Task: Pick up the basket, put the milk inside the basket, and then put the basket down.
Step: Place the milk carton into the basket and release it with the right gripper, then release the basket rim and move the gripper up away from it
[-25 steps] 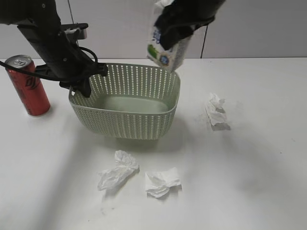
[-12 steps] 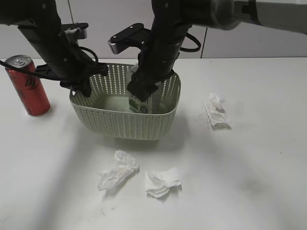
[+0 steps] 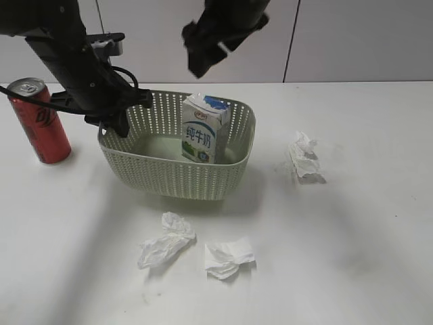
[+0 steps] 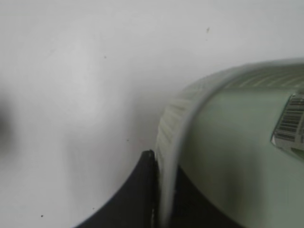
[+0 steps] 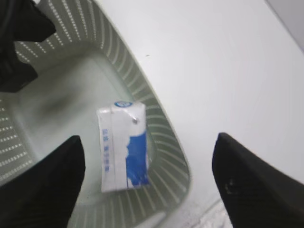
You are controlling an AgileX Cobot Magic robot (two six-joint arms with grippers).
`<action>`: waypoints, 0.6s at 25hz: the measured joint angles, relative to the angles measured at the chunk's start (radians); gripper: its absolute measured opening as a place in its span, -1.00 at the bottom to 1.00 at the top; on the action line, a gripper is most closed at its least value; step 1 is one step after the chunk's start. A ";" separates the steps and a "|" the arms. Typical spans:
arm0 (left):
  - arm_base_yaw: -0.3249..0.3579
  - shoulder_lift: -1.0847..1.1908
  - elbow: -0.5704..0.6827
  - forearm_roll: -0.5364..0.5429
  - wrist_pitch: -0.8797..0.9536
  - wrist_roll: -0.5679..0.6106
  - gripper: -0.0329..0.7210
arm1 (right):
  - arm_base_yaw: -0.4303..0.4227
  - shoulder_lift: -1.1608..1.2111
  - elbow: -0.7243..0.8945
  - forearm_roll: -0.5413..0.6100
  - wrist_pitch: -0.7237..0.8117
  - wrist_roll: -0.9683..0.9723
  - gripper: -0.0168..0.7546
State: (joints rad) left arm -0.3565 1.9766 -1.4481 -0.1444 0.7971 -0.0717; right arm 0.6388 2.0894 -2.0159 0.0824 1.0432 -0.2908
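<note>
Now milk upright in basket, blue top upward

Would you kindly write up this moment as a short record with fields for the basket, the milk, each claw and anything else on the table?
basket: on or just above the table, left rim pinched by the left claw
milk: upright inside the basket, touched by no claw
left claw: shut on the basket rim
right claw: open, empty, above the basket
soda can: upright, left of the basket
crumpled tissues: two in front of the basket, one to its right
table: white
</note>
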 joint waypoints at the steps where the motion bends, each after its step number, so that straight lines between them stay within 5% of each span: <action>1: 0.000 0.000 0.000 -0.004 0.000 0.000 -0.91 | -0.015 -0.040 -0.002 -0.003 0.030 0.013 0.70; 8: 0.000 0.000 0.000 -0.020 -0.011 0.000 -0.91 | -0.203 -0.294 0.202 -0.019 0.122 0.091 0.70; 15: 0.000 0.000 0.000 -0.067 -0.033 0.000 -0.91 | -0.343 -0.647 0.765 -0.019 -0.034 0.180 0.64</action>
State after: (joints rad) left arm -0.3565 1.9766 -1.4481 -0.2117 0.7641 -0.0717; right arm 0.2962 1.4424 -1.2514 0.0630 1.0093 -0.1104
